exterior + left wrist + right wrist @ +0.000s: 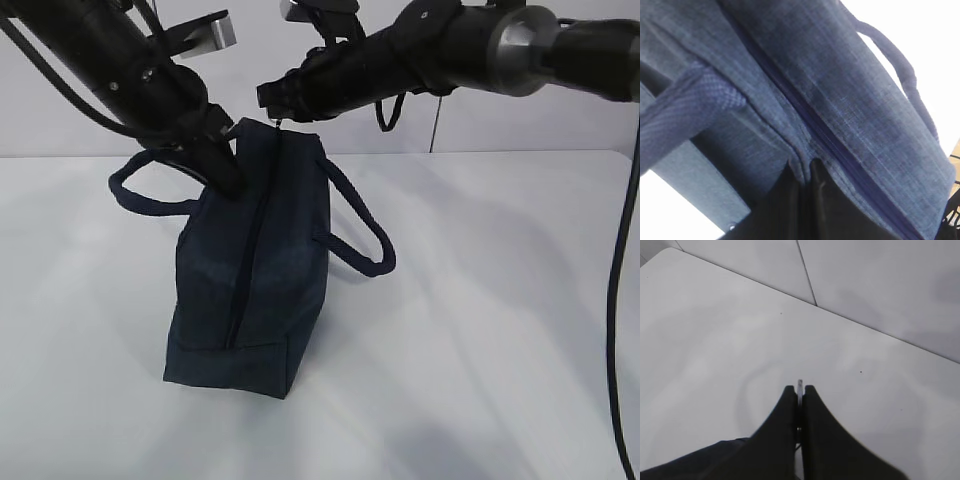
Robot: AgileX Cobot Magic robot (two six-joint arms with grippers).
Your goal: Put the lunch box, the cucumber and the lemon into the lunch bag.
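Lunch bag: upright on the white table, zipper line closed along its top and near end, 2 handles looping out sideways.
Left gripper: jaws together, pinching the bag's top fabric.
Right gripper: jaws together on the thin metal zipper pull at the far end.

lunch bag: upright on white surface, zipper closed | left claw: clamped on bag's top left edge | right claw: pinching zipper pull at top end
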